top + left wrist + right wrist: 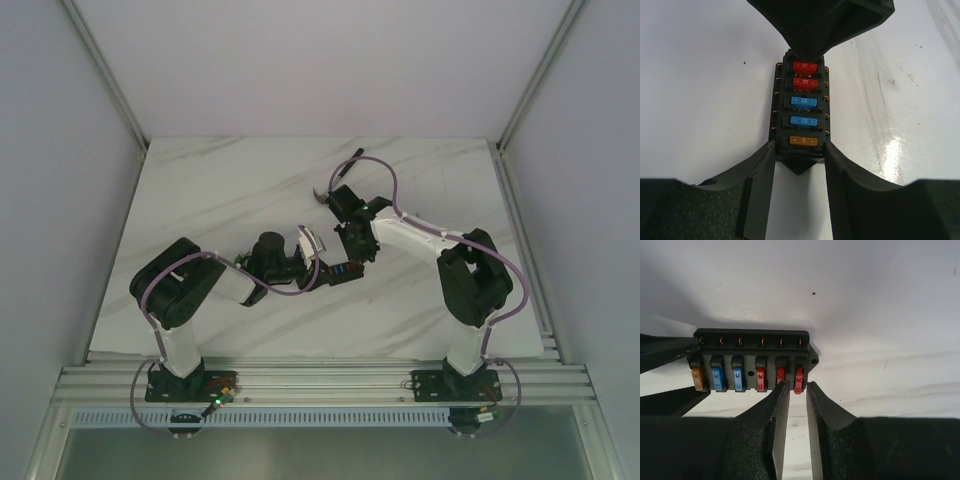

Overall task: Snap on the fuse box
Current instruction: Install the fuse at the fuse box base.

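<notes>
1. The box (345,268) is near the middle of the table (200,200), a touch toward 4 o'clock from centre in the top view.
2. The left gripper (322,268) comes at it from 9 o'clock.
3. In the left wrist view its jaws stand about half open and are clamped on the box's 6 o'clock end. One finger (762,165) presses each long side.
4. The fuses (804,102) run from 6 to 12 o'clock in that view: orange, blue, blue, red, red. The 12 o'clock end is hidden under the right gripper (352,255).
5. The right gripper reaches the box from 12 o'clock in the top view.
6. In the right wrist view the row reads from 9 to 3 o'clock: orange, blue, blue, then three red.
7. The right jaws are only a slit apart and straddle the end fuse (798,381), the red one at the 3 o'clock end. A thin gap shows on each side of it, so no grip is visible.
8. Whether the box rests on the table or is raised, I cannot tell.
9. A dark tool (343,172) lies at 12 o'clock from the box, partly behind the right arm.
</notes>
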`<state>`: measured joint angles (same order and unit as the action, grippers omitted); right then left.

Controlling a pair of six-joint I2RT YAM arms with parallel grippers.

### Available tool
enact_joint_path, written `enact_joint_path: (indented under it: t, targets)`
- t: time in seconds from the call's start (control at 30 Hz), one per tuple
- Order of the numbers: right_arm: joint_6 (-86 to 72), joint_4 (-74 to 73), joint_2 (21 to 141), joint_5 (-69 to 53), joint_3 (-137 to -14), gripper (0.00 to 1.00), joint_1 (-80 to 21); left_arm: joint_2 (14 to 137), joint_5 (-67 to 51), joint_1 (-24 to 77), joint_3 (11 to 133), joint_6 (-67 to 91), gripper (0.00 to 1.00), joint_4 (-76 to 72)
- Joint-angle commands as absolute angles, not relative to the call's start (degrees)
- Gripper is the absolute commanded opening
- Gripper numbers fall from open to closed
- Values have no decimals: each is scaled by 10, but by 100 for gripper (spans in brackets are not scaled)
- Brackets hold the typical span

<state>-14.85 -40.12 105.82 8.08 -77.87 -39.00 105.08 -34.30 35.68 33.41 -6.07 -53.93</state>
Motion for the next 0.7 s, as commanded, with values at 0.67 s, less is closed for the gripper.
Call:
enact_joint_path:
  t: [0.67]
  targets:
    - [-151,-418,1094,98,-770,0,-392,1071,-348,352,334,-69,40,-497]
